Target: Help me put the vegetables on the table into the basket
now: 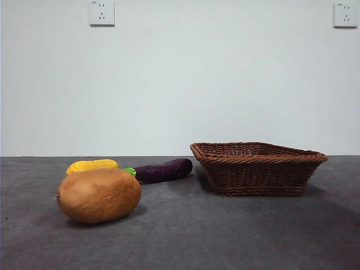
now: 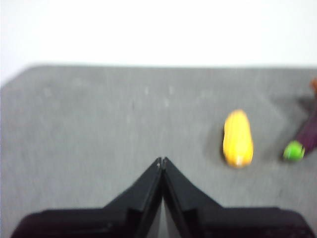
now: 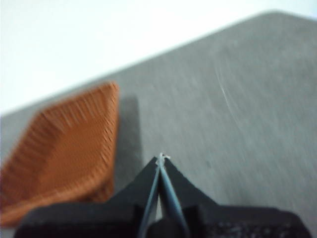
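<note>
A large tan-brown potato point(image 1: 99, 194) lies near on the left of the dark grey table point(image 1: 185, 236). Behind it lie a yellow corn cob point(image 1: 91, 165) and a slim purple eggplant point(image 1: 163, 170) with a green stem. To the right stands the brown wicker basket point(image 1: 257, 167), nothing showing above its rim. My left gripper point(image 2: 162, 160) is shut, hanging above bare table, with the corn cob point(image 2: 237, 138) and the eggplant point(image 2: 304, 141) off to one side. My right gripper point(image 3: 161, 158) is shut too, close beside the basket point(image 3: 64, 148). Neither gripper shows in the front view.
A pale wall with two sockets point(image 1: 102, 12) rises behind the table's far edge. Bare table lies between the vegetables and the basket and in front of them.
</note>
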Controlling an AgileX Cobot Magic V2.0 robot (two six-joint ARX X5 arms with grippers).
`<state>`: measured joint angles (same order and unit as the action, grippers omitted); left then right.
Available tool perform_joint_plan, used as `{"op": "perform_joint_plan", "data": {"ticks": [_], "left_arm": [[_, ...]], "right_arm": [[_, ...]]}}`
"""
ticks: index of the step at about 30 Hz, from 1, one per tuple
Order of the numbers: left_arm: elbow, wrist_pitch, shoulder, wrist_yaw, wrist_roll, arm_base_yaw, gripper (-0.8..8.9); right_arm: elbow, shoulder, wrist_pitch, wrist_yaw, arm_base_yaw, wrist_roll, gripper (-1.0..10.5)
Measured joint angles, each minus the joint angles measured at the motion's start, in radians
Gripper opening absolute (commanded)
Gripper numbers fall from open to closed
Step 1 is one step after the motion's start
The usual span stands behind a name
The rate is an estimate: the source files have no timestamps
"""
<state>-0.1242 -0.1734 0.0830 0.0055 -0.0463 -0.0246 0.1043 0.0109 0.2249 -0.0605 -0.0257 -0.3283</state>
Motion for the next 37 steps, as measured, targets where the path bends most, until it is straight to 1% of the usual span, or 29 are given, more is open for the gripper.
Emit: {"op": "perform_joint_plan", "data": {"ticks": [3, 6, 11, 15, 18, 24, 27, 30, 32, 34, 35, 37], "left_arm": [[-0.073, 0.003, 0.033, 0.026, -0.014, 0.000, -0.03], [-0.140, 0.003, 0.081, 0.101, -0.043, 0.000, -0.03], [-0.262, 0.003, 0.198, 0.226, -0.101, 0.000, -0.04], [-0.372, 0.003, 0.318, 0.331, -0.155, 0.000, -0.04], [-0.451, 0.002, 0.413, 0.431, -0.189, 0.000, -0.03], [-0.601, -0.014, 0.608, 0.688, -0.257, 0.000, -0.03], [-0.661, -0.050, 0.691, 0.780, -0.279, 0.000, -0.03], [-0.711, -0.096, 0.767, 0.863, -0.288, 0.000, -0.03], [-0.732, -0.112, 0.830, 0.939, -0.289, 0.000, -0.03], [-0.735, -0.120, 0.888, 1.012, -0.293, 0.000, -0.03], [-0.736, -0.130, 0.908, 1.032, -0.296, 0.002, -0.03], [-0.736, -0.165, 0.936, 1.038, -0.297, 0.018, -0.03]], "right_arm": [[0.067, 0.009, -0.005, 0.001, 0.000, -0.006, 0.0], [0.142, 0.040, 0.011, 0.002, 0.000, -0.009, 0.0], [0.284, 0.134, 0.090, 0.028, 0.000, -0.012, 0.0], [0.413, 0.246, 0.171, 0.071, 0.000, -0.013, 0.0], [0.508, 0.341, 0.245, 0.123, 0.000, -0.012, 0.0], [0.677, 0.544, 0.428, 0.216, 0.000, -0.013, 0.0], [0.737, 0.633, 0.488, 0.227, 0.000, -0.016, 0.0], [0.776, 0.708, 0.509, 0.237, 0.000, -0.040, 0.0], [0.801, 0.768, 0.486, 0.292, 0.000, -0.051, 0.0], [0.833, 0.842, 0.437, 0.407, 0.000, -0.046, 0.0], [0.855, 0.888, 0.430, 0.466, 0.000, -0.035, 0.0], [0.911, 1.003, 0.448, 0.539, 0.000, -0.006, 0.0]]}}
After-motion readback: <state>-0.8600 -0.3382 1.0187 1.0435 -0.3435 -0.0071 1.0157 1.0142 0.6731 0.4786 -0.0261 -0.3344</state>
